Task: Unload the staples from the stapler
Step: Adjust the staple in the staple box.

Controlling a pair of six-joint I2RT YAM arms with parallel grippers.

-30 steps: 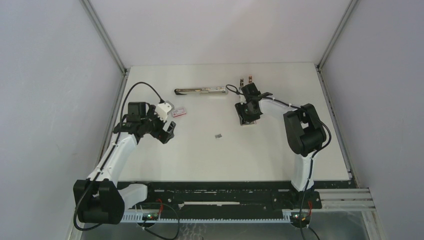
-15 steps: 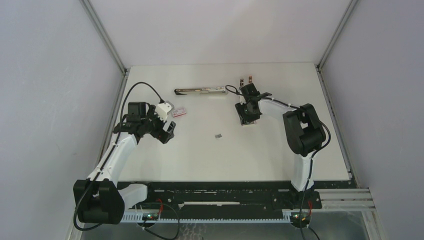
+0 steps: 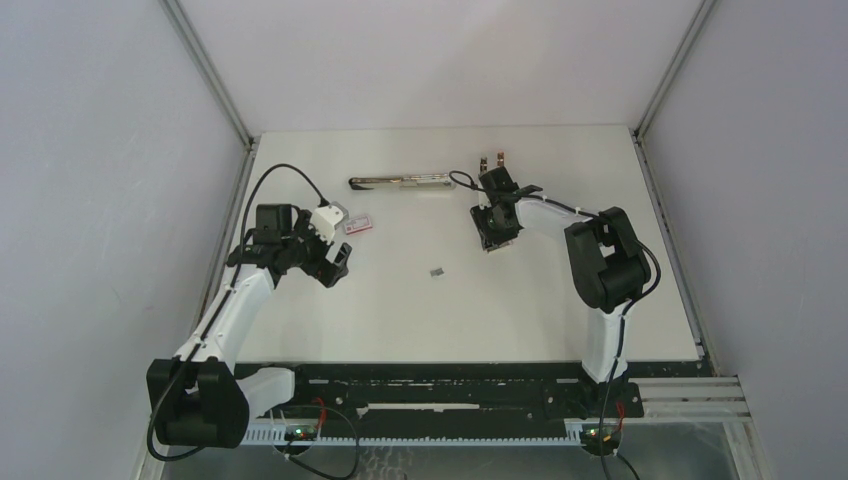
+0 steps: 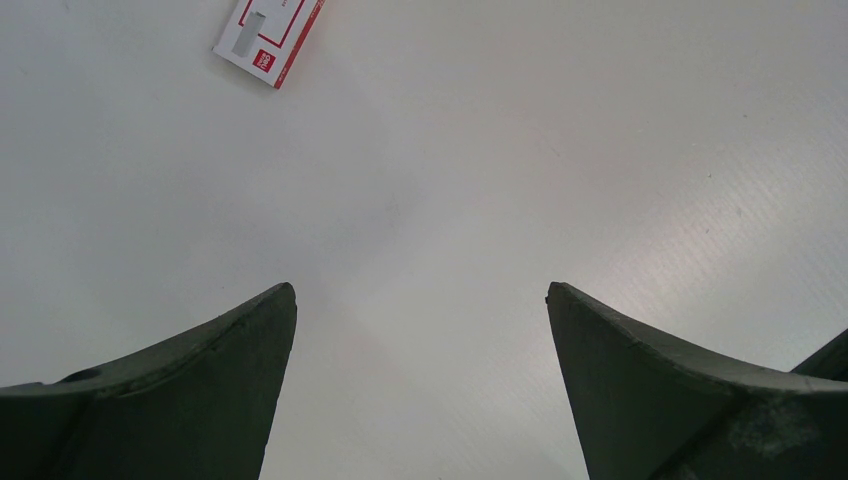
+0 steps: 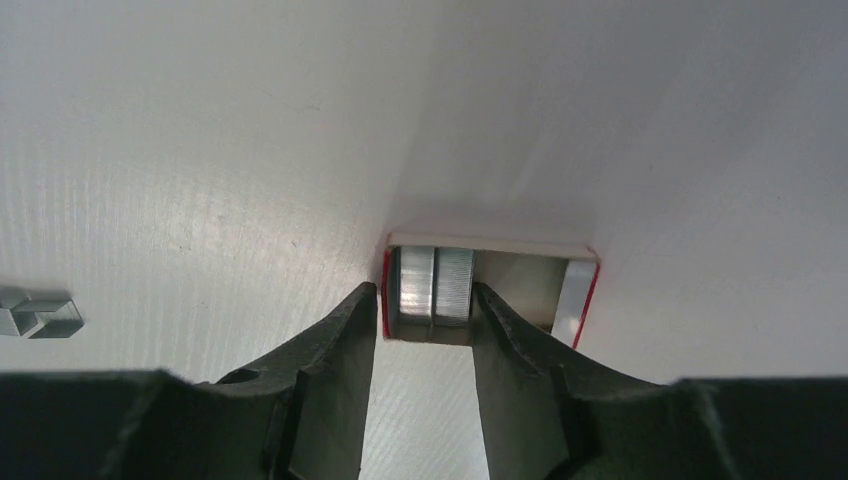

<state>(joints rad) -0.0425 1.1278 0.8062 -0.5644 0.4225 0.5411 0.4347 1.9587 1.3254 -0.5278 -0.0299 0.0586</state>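
- From above: the stapler (image 3: 400,182) lies flat at the far side of the counter (image 3: 420,320), apart from both arms. The right end effector (image 3: 495,238) hangs low, just to the right of it. A loose bit of staples (image 3: 437,271) lies alone in the middle. The left end effector (image 3: 336,263) sits near the pink-and-white box (image 3: 358,224).
- Left wrist: the left end effector is spread wide with nothing in it. Only bare counter is under it. The box is up and to the left, so a swing that way could knock it.
- Right wrist: the right end effector looks like it is pinching the staples (image 5: 435,280), a shiny block in a little tray (image 5: 565,290).
  - One finger (image 5: 330,350) seems to be outside the tray wall, so the tray could lift too, or tip over.
  - A hard squeeze could snap the block into bits.
  - A weak squeeze could let it slip and scatter, like the loose bits (image 5: 40,315) at the left edge.
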